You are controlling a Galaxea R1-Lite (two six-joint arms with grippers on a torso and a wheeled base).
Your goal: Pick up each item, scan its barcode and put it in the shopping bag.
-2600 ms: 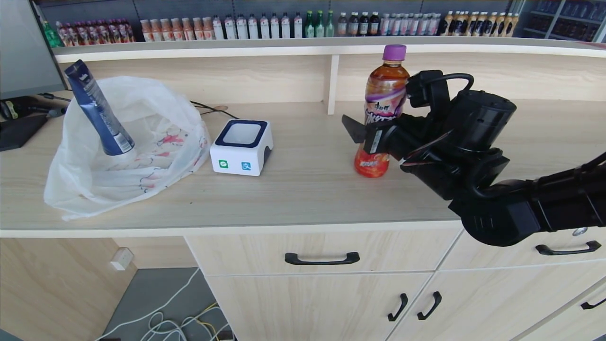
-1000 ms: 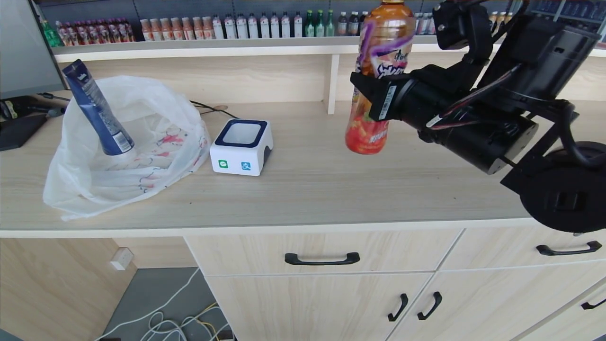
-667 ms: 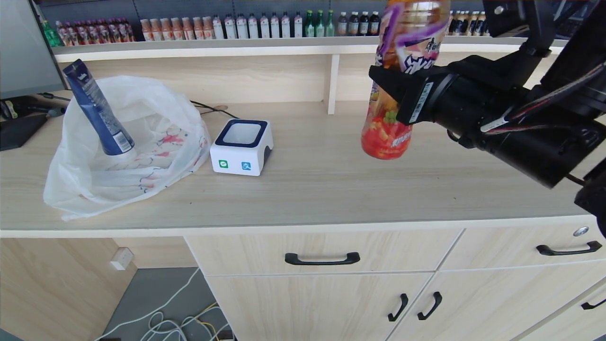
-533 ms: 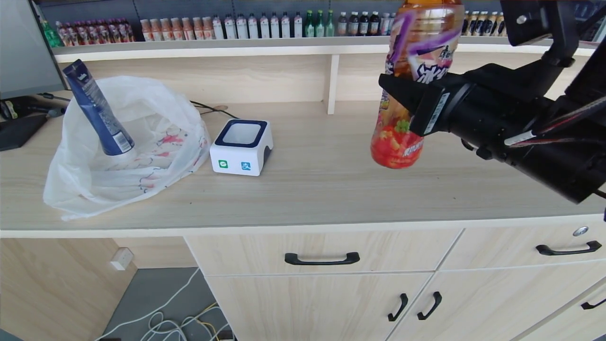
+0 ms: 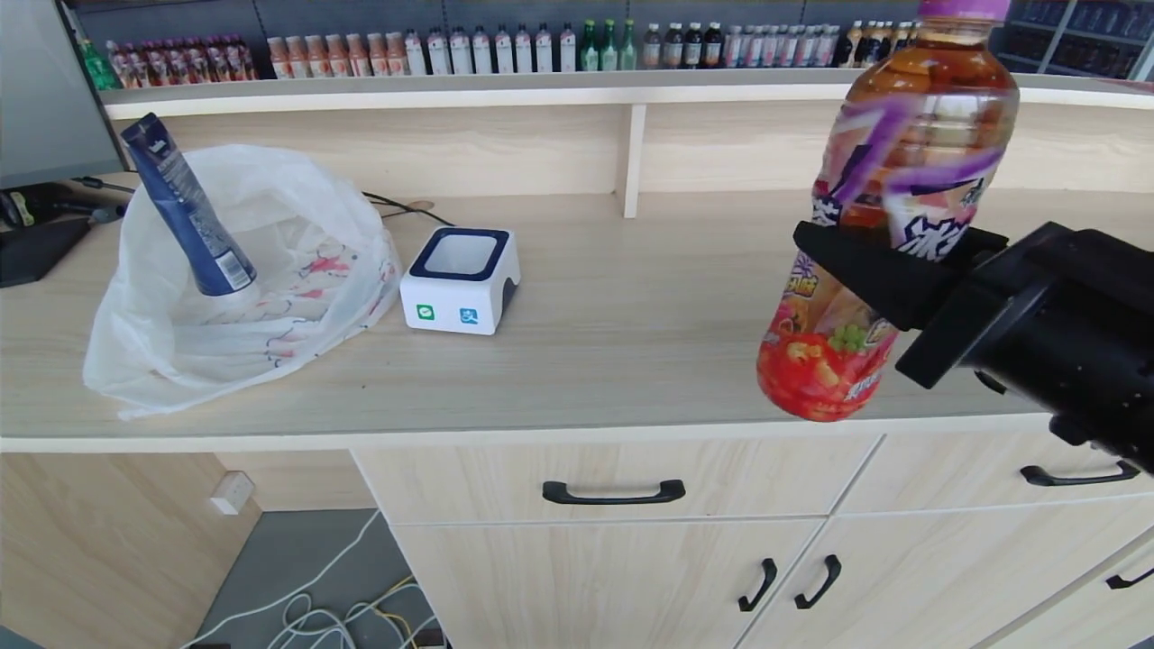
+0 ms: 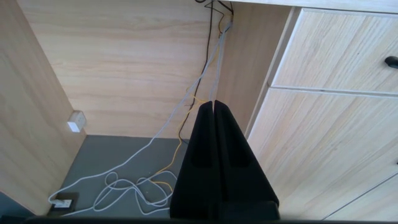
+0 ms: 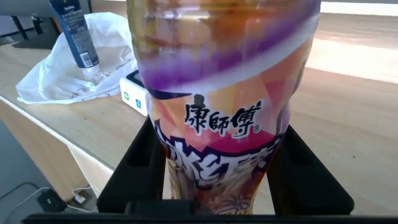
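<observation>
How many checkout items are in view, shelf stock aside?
2. A blue tube leans in the bag; a drink bottle is in the right hand above the counter's front edge. The bag may hide more.

The counter (image 5: 586, 361) is lit brightly and evenly, seemingly from overhead, and shadows are kept soft. A faint shade is seen just beside the scanner (image 5: 460, 279), on its right. Light is let through the thin shopping bag (image 5: 343, 234), and the bottle (image 5: 888, 225) is made to glow amber, with pale glints caught near its shoulder. The drinks shelf (image 5: 541, 45) behind is left dimmer. The counter's front edge is seen slightly bowed. In the right wrist view a washed-out bright band is laid across the far countertop. In the left wrist view the floor (image 6: 93, 162) is left in gloom.
</observation>
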